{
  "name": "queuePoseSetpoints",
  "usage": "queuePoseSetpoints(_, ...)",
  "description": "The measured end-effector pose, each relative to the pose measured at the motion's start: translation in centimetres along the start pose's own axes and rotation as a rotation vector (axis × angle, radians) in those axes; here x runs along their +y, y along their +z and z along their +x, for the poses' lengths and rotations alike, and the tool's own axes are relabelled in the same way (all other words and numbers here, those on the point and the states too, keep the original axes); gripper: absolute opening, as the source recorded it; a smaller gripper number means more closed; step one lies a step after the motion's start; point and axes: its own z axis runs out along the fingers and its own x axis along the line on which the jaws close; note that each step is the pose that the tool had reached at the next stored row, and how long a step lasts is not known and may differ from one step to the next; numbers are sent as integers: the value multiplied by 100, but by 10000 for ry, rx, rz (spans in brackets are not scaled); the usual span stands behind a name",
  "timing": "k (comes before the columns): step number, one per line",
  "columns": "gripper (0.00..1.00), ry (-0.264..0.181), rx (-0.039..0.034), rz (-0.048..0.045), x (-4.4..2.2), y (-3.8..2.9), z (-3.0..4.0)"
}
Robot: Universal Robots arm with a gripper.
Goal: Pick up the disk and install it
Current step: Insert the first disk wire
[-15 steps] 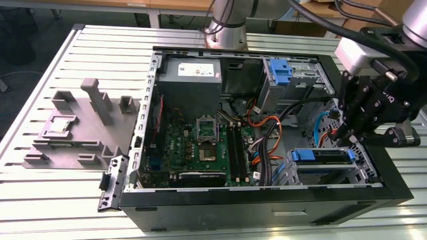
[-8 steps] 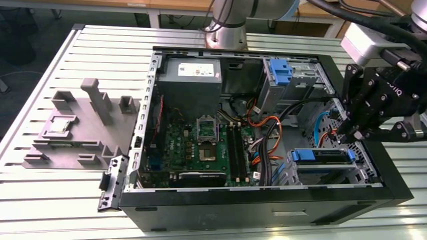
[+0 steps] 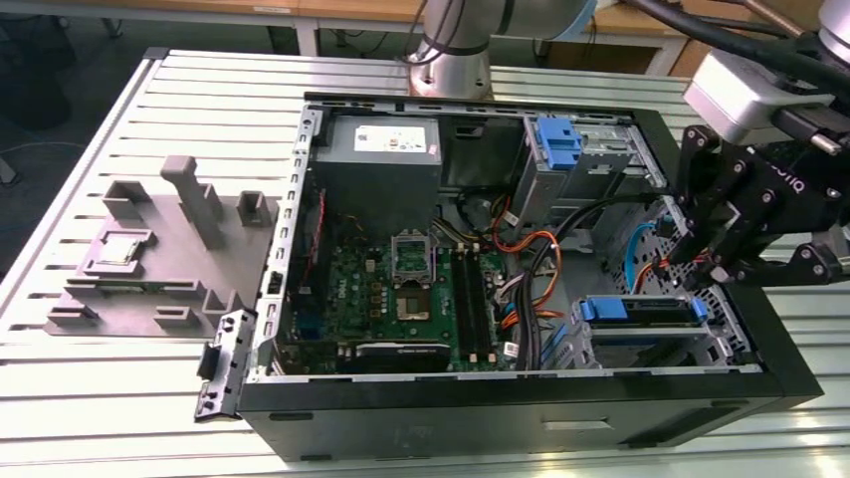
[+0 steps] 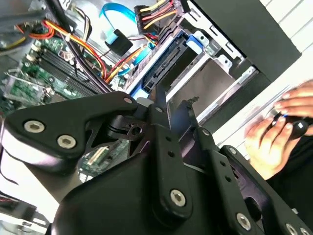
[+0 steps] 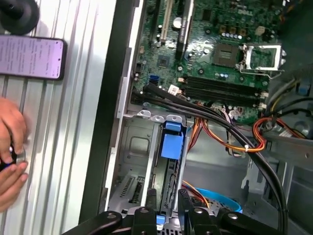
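Over the right end of an open computer case (image 3: 531, 408) in the exterior view, the black gripper (image 3: 698, 269) hangs just above a drive bay. The disk (image 3: 638, 311) stands on edge in that bay near the case's front corner, its blue rail showing. The arm hides the case wall behind it. A second blue bracket (image 3: 558, 139) sits in an upper bay, next to a grey metal box (image 3: 378, 159). A moulded grey fixture (image 3: 146, 249) lies on the ribbed metal table (image 3: 199, 80) at the exterior view's left.

The second wrist view brings the gripper (image 4: 174, 102) close. Its two black fingers (image 4: 157, 105) stand a narrow gap apart, right at the disk (image 4: 168, 68), whose dark side and blue rail run away from them. Whether the pads press on it is hard to make out, as the gripper's body covers that spot. A person's hand (image 4: 274, 132), partly cut off, rests outside the case.

From the first wrist view, the gripper (image 5: 167, 198) again has a narrow gap, in line with the disk (image 5: 171, 144) and its blue tab. This view also has the green circuit board (image 5: 220, 54), orange and black cables (image 5: 234, 142), a phone (image 5: 32, 58) on the table and the hand (image 5: 10, 147) at the edge.
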Motion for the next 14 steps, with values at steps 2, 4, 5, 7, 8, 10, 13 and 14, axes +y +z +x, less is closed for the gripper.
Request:
queuePoseSetpoints(2, 31, -251, -1, 5, -6, 8, 1)
queuePoseSetpoints(4, 31, -296, 1, 7, -38, 13, 6)
queuePoseSetpoints(5, 31, -296, 2, 6, -62, 14, 9)
queuePoseSetpoints(7, 31, -296, 8, 5, -110, 17, 13)
queuePoseSetpoints(8, 31, -296, 12, 4, -131, 18, 14)
queuePoseSetpoints(10, 31, -297, 32, 1, -165, 19, 12)
queuePoseSetpoints(13, 31, -297, 64, -5, -204, 24, 5)
queuePoseSetpoints(14, 31, -297, 78, -7, -214, 24, 3)
